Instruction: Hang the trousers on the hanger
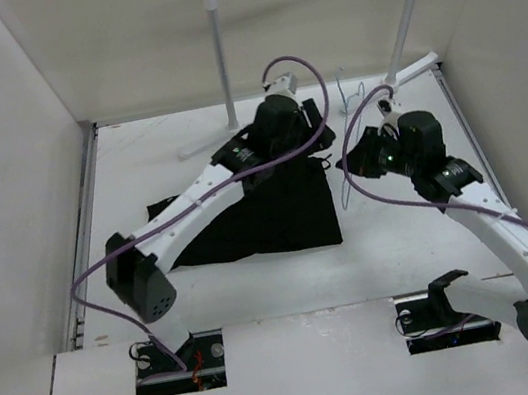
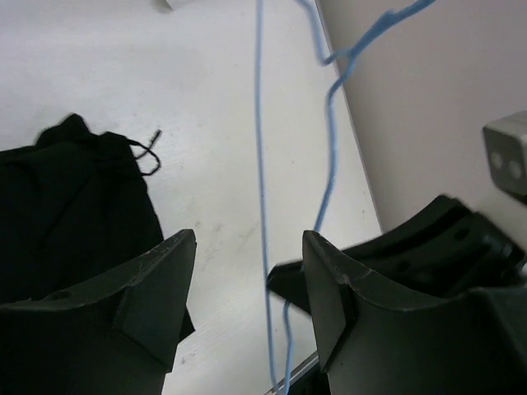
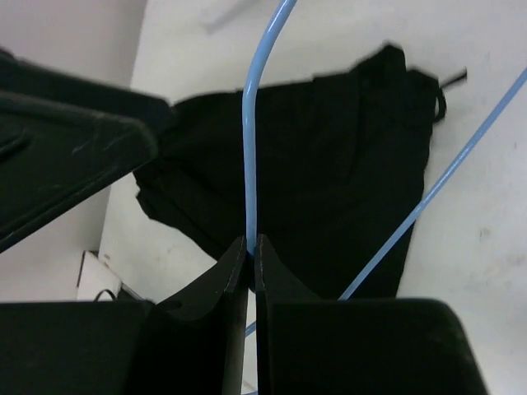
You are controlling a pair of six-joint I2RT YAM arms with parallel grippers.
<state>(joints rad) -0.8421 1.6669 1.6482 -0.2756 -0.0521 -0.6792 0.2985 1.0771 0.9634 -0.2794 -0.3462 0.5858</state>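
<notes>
The black trousers (image 1: 268,219) lie flat on the table's middle; they also show in the left wrist view (image 2: 66,214) and in the right wrist view (image 3: 329,156). The thin pale blue hanger (image 1: 357,101) is held off the table at their right edge. My right gripper (image 3: 251,241) is shut on one wire of the hanger (image 3: 247,148). My left gripper (image 2: 249,239) is open, and a hanger wire (image 2: 261,164) runs between its jaws without touching them. In the top view the left gripper (image 1: 307,141) is over the trousers' far right corner, facing the right gripper (image 1: 354,160).
A white-and-metal rail stand (image 1: 220,53) stands at the back, its foot (image 1: 209,144) just beyond the trousers. A side wall (image 2: 428,99) rises close on the right. The drawstring end (image 2: 146,152) lies on the table (image 2: 165,66).
</notes>
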